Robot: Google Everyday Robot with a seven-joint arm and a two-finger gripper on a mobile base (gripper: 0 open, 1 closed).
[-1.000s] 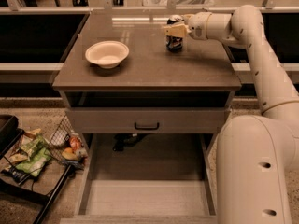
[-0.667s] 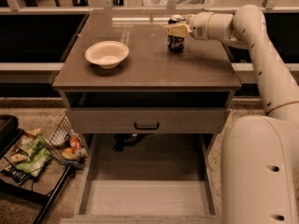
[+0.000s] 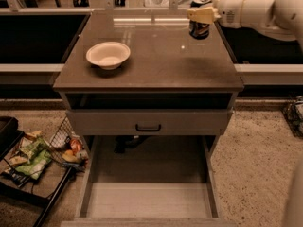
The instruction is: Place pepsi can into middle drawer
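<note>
Camera view: gripper (image 3: 201, 14) sat over the back-right corner of the cabinet top (image 3: 161, 65), fingers clamped across the pepsi can (image 3: 199, 30). Can was upright, well apart from the white bowl (image 3: 108, 55). Middle drawer (image 3: 147, 200) was pulled out below.

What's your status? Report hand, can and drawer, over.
Hand at top of pepsi can, back right of cabinet top. Middle drawer pulled open below. White bowl sits apart, left, off the path.
</note>
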